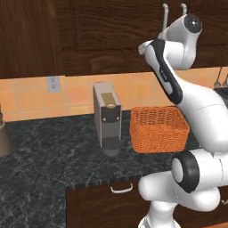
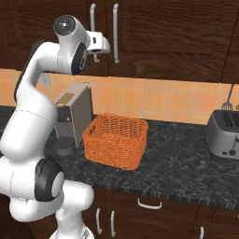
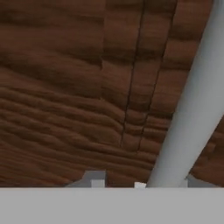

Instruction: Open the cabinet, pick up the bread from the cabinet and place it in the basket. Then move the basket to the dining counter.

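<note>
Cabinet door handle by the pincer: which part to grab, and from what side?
Grip the lower stretch of the bar handle, approaching head-on from the front, the way the pincer points now. The bar runs long and slim, standing off the closed cabinet door, so one finger can pass each side of it. In the hand view the handle sits beside the door seam, probably the free edge.

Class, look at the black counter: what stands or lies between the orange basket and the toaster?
Nothing: in the right base view, only bare black speckled counter stretches between the basket and the toaster.
</note>
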Tool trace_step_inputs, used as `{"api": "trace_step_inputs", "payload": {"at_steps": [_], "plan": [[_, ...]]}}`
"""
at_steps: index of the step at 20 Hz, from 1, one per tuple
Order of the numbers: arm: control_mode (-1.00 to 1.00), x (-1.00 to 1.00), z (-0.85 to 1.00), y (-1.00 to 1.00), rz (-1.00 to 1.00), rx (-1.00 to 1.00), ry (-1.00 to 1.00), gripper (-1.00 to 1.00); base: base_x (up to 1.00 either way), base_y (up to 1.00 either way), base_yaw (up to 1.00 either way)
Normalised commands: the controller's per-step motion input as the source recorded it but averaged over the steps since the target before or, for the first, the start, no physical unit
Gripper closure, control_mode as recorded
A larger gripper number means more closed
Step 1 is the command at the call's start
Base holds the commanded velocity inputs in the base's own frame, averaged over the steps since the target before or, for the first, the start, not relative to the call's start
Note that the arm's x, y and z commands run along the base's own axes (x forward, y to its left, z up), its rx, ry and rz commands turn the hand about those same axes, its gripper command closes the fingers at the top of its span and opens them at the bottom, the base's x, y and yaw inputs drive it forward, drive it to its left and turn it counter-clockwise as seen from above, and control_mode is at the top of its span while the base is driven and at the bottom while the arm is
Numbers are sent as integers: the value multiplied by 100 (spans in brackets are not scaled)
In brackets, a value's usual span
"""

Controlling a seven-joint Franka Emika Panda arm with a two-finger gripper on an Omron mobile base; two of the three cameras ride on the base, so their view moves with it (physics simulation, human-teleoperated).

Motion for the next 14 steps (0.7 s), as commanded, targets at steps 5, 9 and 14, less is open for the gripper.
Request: {"api": "trace_step_inputs", "payload": {"at_steps": [5,9,14], "plan": [[-100,-89,-19,100,28,-11,-15,100,0,0,0],[-100,-100,-8,100,28,-14,2,100,0,0,0],[-100,-100,0,100,26,-17,4,100,0,0,0]]}}
